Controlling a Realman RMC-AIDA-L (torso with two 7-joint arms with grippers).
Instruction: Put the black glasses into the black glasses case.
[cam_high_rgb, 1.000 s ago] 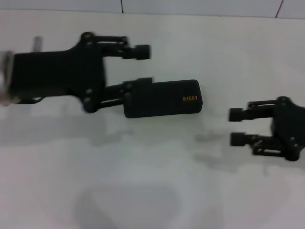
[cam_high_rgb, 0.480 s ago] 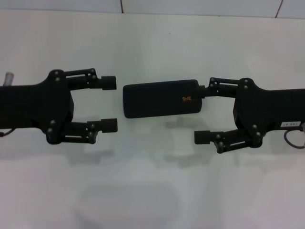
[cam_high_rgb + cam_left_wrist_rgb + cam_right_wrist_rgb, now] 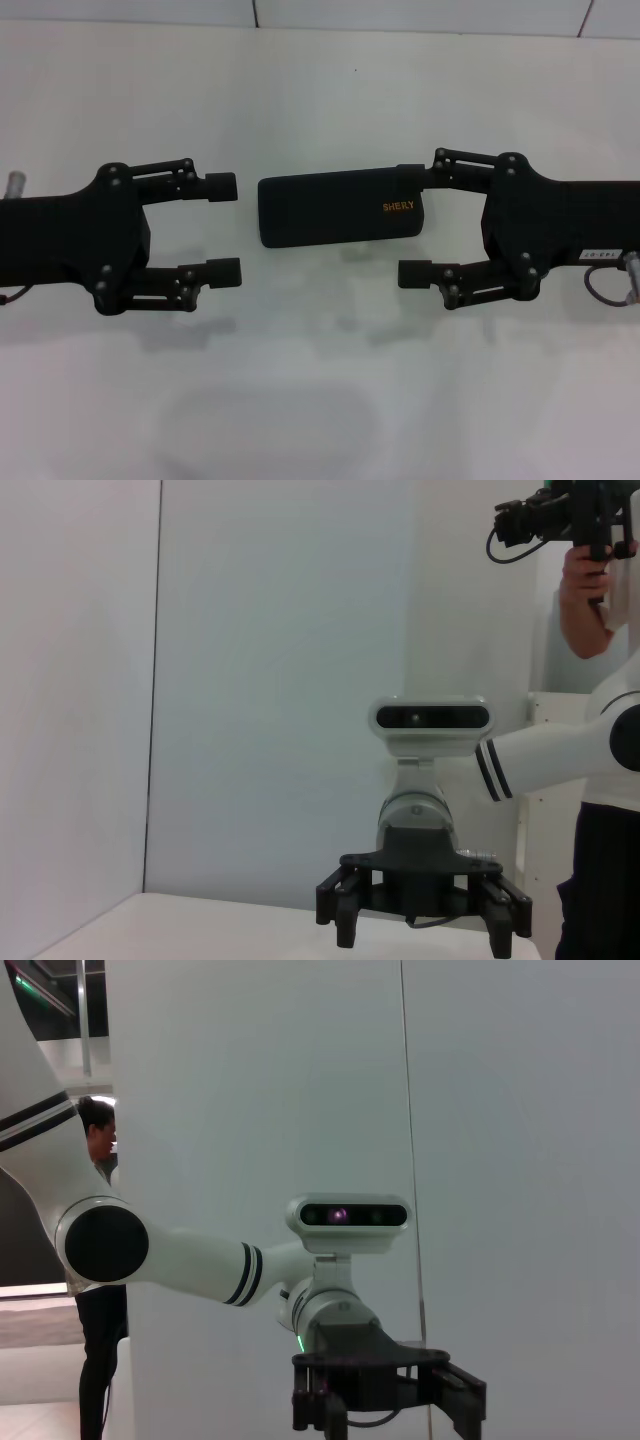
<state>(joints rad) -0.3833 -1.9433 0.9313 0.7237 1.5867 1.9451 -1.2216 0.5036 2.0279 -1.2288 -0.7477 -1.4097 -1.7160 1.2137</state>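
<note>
The black glasses case (image 3: pixel 338 208) lies shut on the white table (image 3: pixel 320 90), with orange lettering near its right end. The black glasses are out of view. My left gripper (image 3: pixel 224 230) hovers open just left of the case, its fingertips apart from it. At the case's right end my right gripper (image 3: pixel 411 224) is open; its far finger (image 3: pixel 412 176) overlaps the case's far right corner and its near finger sits in front of the case. Whether it touches the case I cannot tell. The left wrist view shows the right gripper (image 3: pixel 422 930) facing it, and the right wrist view shows the left gripper (image 3: pixel 385 1400).
The white table stretches wide in front of the case and behind it, up to a pale wall (image 3: pixel 400 12). A person (image 3: pixel 600 580) holding a device stands behind the robot, seen in the left wrist view.
One second ago the left gripper was at the case's left end and the right gripper was far right. The left has drawn back left; the right has come in to the case's right end.
</note>
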